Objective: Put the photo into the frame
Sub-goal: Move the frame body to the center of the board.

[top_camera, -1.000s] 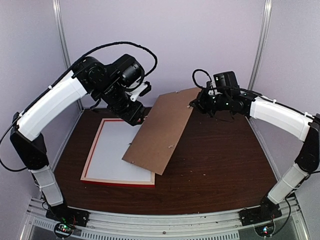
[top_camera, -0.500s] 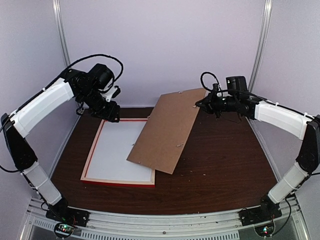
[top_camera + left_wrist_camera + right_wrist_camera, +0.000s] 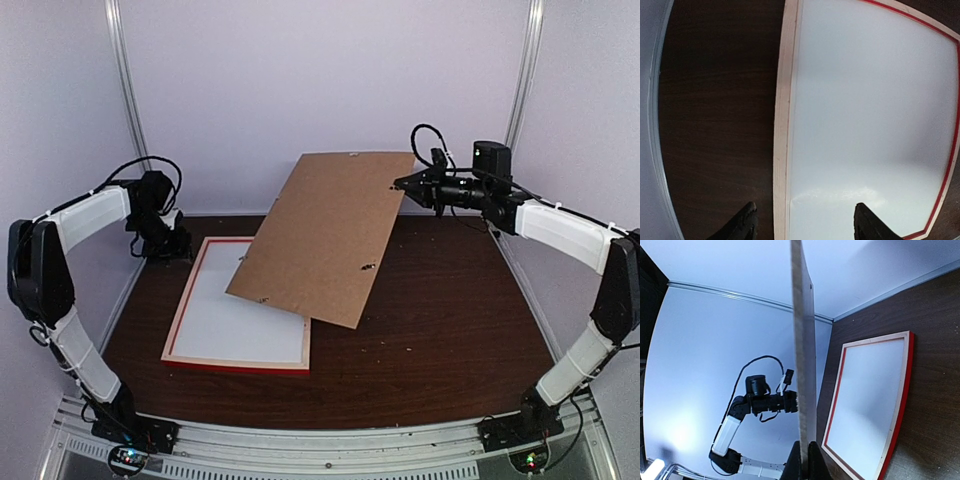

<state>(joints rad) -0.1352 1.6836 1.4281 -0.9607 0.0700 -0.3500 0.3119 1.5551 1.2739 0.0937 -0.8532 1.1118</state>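
Note:
The frame (image 3: pixel 184 308) lies back side up on the left of the table, pale wood rails up, red outer edges. A plain white sheet (image 3: pixel 235 320) fills its opening; no printed picture shows, so I cannot tell whether this is the photo's back. My right gripper (image 3: pixel 400 185) is shut on the far right corner of the brown backing board (image 3: pixel 320 235) and holds it tilted up, its low edge over the frame's right side. My left gripper (image 3: pixel 170 250) is open and empty above the frame's far left corner. In the left wrist view it (image 3: pixel 805 222) straddles the wood rail (image 3: pixel 782 125).
The right wrist view shows the board edge-on (image 3: pixel 802 340) between its fingers, with the frame (image 3: pixel 906 390) below and the left arm (image 3: pixel 765 402) beyond. Booth walls stand close on three sides. Dark wood table (image 3: pixel 450 320) lies to the right of the frame.
My left arm moved left and down to the frame's far left corner. My right gripper lifted the board's far edge higher, tilting it steeper.

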